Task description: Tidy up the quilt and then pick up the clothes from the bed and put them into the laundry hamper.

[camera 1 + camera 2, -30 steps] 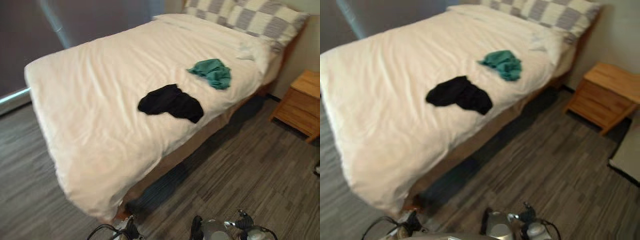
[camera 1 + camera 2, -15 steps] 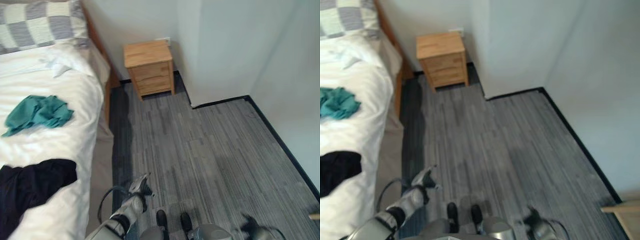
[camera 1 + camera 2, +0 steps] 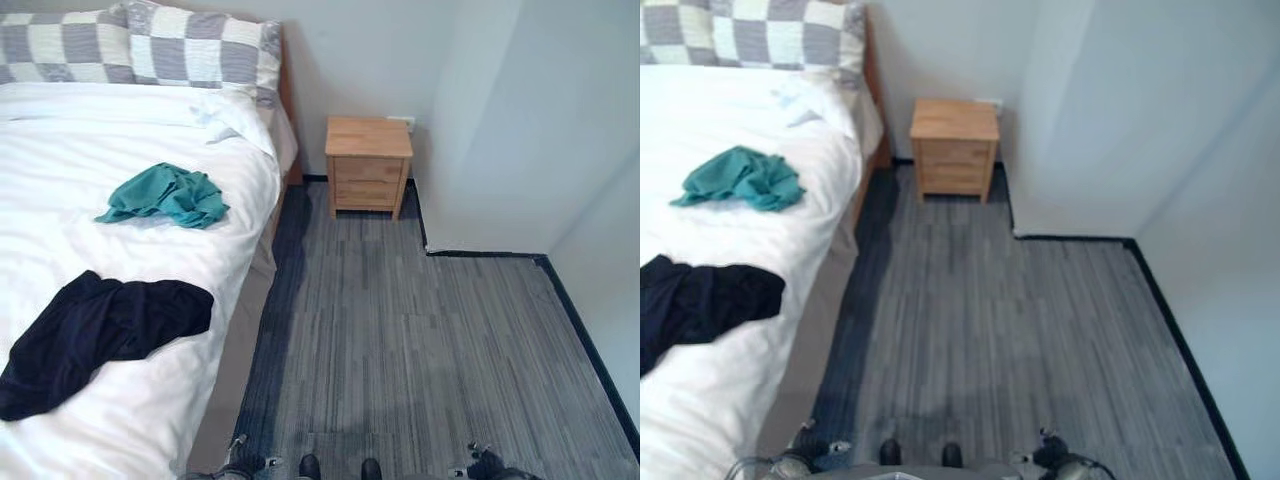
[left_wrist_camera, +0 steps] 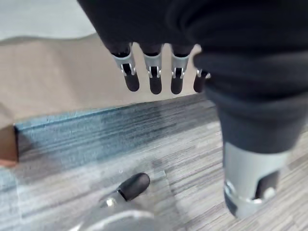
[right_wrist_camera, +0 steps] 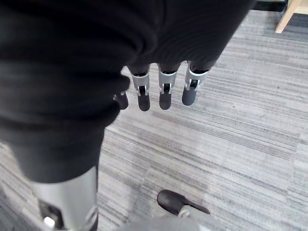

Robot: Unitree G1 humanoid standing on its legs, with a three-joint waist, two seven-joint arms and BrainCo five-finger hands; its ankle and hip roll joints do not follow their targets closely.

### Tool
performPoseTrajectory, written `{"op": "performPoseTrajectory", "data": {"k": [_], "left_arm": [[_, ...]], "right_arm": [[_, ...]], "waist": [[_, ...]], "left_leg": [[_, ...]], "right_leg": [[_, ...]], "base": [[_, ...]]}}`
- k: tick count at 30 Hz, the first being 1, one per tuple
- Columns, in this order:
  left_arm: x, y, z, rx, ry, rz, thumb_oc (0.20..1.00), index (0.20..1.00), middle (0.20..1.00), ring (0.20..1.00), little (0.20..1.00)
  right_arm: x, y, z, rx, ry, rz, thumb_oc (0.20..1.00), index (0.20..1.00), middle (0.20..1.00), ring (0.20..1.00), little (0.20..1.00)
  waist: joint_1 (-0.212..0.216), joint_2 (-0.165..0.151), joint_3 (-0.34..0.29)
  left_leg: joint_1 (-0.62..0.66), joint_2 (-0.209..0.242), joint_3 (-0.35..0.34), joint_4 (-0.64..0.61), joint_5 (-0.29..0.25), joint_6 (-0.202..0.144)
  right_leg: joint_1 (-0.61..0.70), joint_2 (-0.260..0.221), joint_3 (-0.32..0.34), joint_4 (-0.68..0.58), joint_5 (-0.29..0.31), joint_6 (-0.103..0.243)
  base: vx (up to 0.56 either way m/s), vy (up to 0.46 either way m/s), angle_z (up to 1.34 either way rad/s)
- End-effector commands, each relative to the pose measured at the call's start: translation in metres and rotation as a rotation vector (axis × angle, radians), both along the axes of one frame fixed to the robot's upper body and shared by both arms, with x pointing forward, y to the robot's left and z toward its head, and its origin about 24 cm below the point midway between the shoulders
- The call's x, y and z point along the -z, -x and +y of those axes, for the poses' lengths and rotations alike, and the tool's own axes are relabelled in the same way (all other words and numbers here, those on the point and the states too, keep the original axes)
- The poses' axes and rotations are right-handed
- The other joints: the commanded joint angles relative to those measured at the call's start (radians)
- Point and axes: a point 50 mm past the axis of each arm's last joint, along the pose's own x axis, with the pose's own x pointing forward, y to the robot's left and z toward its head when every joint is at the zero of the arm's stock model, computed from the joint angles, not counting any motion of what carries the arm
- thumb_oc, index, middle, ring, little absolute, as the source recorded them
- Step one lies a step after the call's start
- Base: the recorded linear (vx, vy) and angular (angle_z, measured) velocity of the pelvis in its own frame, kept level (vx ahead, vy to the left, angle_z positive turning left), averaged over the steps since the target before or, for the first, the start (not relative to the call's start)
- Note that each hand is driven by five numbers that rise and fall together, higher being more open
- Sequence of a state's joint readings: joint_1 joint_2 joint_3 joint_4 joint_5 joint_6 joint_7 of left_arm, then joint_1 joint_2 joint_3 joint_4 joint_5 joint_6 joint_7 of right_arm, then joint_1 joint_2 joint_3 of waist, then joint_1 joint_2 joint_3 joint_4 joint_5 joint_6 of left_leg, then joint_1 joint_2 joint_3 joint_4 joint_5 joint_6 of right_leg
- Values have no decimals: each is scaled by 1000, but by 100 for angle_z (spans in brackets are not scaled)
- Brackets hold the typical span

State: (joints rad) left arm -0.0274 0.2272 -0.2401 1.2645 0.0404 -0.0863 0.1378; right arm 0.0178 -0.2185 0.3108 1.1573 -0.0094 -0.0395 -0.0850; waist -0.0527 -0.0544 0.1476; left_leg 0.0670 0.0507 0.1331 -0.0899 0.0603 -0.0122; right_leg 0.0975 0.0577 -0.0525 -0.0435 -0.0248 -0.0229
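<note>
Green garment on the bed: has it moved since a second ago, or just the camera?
No. The green garment lies between the black clothes and the checked pillows, toward the bed's floor-side edge, as before. Only the camera swung.

I find no legible text, label, number or sign in any view. The white quilt (image 3: 120, 230), the checked pillows (image 3: 140, 50), the teal garment (image 3: 165, 195) and the black garment (image 3: 100, 325) carry no print I can read. The wooden nightstand (image 3: 368, 165), the walls and the grey floor (image 3: 420, 360) are unmarked too.
</note>
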Motion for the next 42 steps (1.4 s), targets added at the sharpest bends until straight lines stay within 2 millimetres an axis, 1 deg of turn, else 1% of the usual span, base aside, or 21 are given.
{"op": "performPoseTrajectory", "data": {"k": [1, 5, 6, 7, 9, 12, 13, 16, 19, 22, 23, 24, 25, 26, 27, 31, 32, 36, 37, 40, 42], "left_arm": [[-1, -11, -6, 36, 7, -9, 1000, 1000, 1000, 1000, 1000], [-2, -18, -8, 160, -25, -2, 1000, 1000, 1000, 1000, 1000], [-3, -20, -11, 208, -27, -1, 1000, 1000, 1000, 1000, 1000], [-8, -34, -11, 232, -56, -50, 1000, 1000, 1000, 1000, 1000], [-10, -39, -12, 204, -56, -75, 1000, 1000, 1000, 1000, 1000], [-10, -41, -17, 186, -37, -92, 1000, 1000, 1000, 1000, 1000], [-9, -40, -24, 213, -20, -94, 1000, 1000, 1000, 1000, 1000], [-5, -32, -31, 279, -13, -60, 1000, 1000, 1000, 1000, 1000], [2, -11, -26, 253, -19, 23, 1000, 1000, 1000, 1000, 1000], [4, -2, -21, 231, -28, 63, 1000, 1000, 1000, 1000, 1000], [5, 2, -15, 240, -40, 89, 1000, 1000, 1000, 1000, 1000], [5, 2, -15, 240, -40, 88, 1000, 1000, 1000, 1000, 1000], [1, -9, -9, 265, -69, 67, 1000, 1000, 1000, 1000, 1000], [1, -9, -9, 265, -69, 66, 1000, 1000, 1000, 1000, 1000], [-6, -28, -4, 284, -96, 8, 1000, 1000, 1000, 1000, 1000], [-20, -61, -3, 324, -130, -113, 1000, 1000, 1000, 1000, 1000], [-39, -97, -5, 339, -156, -251, 1000, 1000, 1000, 1000, 1000], [-45, -109, -8, 383, -171, -295, 1000, 1000, 1000, 1000, 1000], [-39, -99, -13, 379, -150, -268, 1000, 1000, 1000, 1000, 1000], [-35, -94, -15, 363, -135, -250, 1000, 1000, 1000, 1000, 1000], [-29, -83, -15, 332, -131, -214, 1000, 1000, 1000, 1000, 1000]], "right_arm": [[-5, -23, 8, 15, -55, -66, 1000, 1000, 1000, 1000, 1000], [-7, -28, 4, -10, -48, -71, 1000, 1000, 1000, 1000, 1000], [-9, -32, 0, -23, -37, -81, 1000, 1000, 1000, 1000, 1000], [-15, -42, -6, -16, -33, -130, 1000, 1000, 1000, 1000, 1000], [-14, -38, -9, -8, -19, -112, 1000, 1000, 1000, 1000, 1000], [-12, -34, -12, -18, -8, -78, 1000, 1000, 1000, 1000, 1000], [-9, -27, -11, -39, -14, -42, 1000, 1000, 1000, 1000, 1000], [-5, -16, -14, -72, 4, 6, 1000, 1000, 1000, 1000, 1000], [0, -3, -10, -46, -1, 47, 1000, 1000, 1000, 1000, 1000], [2, 3, -7, -2, -21, 57, 1000, 1000, 1000, 1000, 1000], [2, 0, -4, 17, -39, 50, 1000, 1000, 1000, 1000, 1000], [2, 0, -4, 17, -39, 49, 1000, 1000, 1000, 1000, 1000], [1, -5, -3, 35, -44, 32, 1000, 1000, 1000, 1000, 1000], [1, -6, -3, 36, -44, 32, 1000, 1000, 1000, 1000, 1000], [1, -7, -3, 52, -40, 28, 1000, 1000, 1000, 1000, 1000], [0, -7, -4, 63, -45, 23, 1000, 1000, 1000, 1000, 1000], [0, -3, -13, 70, -9, 39, 1000, 1000, 1000, 1000, 1000], [2, 7, -18, 54, 19, 99, 1000, 1000, 1000, 1000, 1000], [1, 6, -23, 40, 39, 102, 1000, 1000, 1000, 1000, 1000], [-2, -2, -27, 48, 57, 68, 1000, 1000, 1000, 1000, 1000], [-7, -16, -31, 61, 67, 10, 1000, 1000, 1000, 1000, 1000]], "waist": [[1, 1, 53], [-4, 8, 60], [-3, 6, 72], [2, -7, 120], [15, -34, 141], [36, -40, 139], [59, -27, 123], [83, -17, 106], [97, -29, 82], [96, -55, 73], [87, -78, 89], [90, -75, 87], [63, -66, 118], [65, -64, 117], [41, -43, 139], [-5, -24, 149], [-49, -16, 144], [-69, -5, 132], [-72, 13, 122], [-63, 1, 135], [-48, -24, 156]], "left_leg": [[118, 30, 46, 3, -106, -54], [130, 58, 46, 63, -98, -74], [96, 70, 50, 158, -77, -84], [-59, 127, 40, 453, 39, -118], [-139, 147, 79, 573, 49, -97], [-223, 116, 114, 543, 6, -83], [-257, 89, 138, 355, -8, -76], [-290, 83, 186, 124, 52, -89], [-280, 73, 151, 111, 71, -78], [-268, 49, 154, 144, 52, -47], [-204, 21, 186, 155, -5, -3], [-206, 25, 187, 155, -3, -4], [-96, 24, 189, 119, -39, 26], [-97, 27, 191, 118, -38, 25], [-6, 33, 173, 74, -58, 29], [92, 23, 133, 25, -88, 4], [160, 23, 64, 21, -160, -30], [219, 46, 14, 89, -206, -57], [187, 66, -17, 261, -153, -77], [49, 100, -49, 548, -46, -80], [-46, 138, 26, 679, -20, -64]], "right_leg": [[-61, -166, -79, 100, -14, 187], [-38, -147, -80, 79, -36, 161], [-18, -144, -82, 64, -42, 148], [15, -129, -98, 49, -55, 102], [53, -130, -109, 28, -77, 86], [104, -125, -111, -6, -100, 88], [139, -118, -110, -21, -133, 103], [197, -115, -138, -26, -186, 124], [234, -125, -123, 25, -220, 141], [208, -144, -100, 175, -165, 174], [124, -182, -74, 440, 7, 243], [120, -179, -72, 439, 10, 242], [-19, -199, -65, 669, 140, 251], [-22, -196, -64, 668, 142, 250], [-105, -199, -95, 684, 81, 233], [-167, -161, -109, 471, -11, 213], [-204, -167, -19, 65, 15, 220], [-251, -160, 92, 24, 51, 238], [-224, -145, 68, 74, 54, 198], [-170, -141, 45, 83, 30, 139], [-89, -144, -6, 72, -2, 97]], "base": [[203, -186, 6], [160, -163, -2], [112, -301, -12], [155, -379, -9], [248, -305, -9], [420, -70, -9], [531, 93, -2], [618, 101, -2], [620, 115, 2], [484, 154, -32], [333, 138, -42], [726, 267, -73], [382, 129, -64], [767, 191, -39], [587, 81, 23], [672, -49, 56], [661, -207, 81], [689, -246, 111], [567, -272, 73], [374, -313, 85], [377, -322, 66]]}}
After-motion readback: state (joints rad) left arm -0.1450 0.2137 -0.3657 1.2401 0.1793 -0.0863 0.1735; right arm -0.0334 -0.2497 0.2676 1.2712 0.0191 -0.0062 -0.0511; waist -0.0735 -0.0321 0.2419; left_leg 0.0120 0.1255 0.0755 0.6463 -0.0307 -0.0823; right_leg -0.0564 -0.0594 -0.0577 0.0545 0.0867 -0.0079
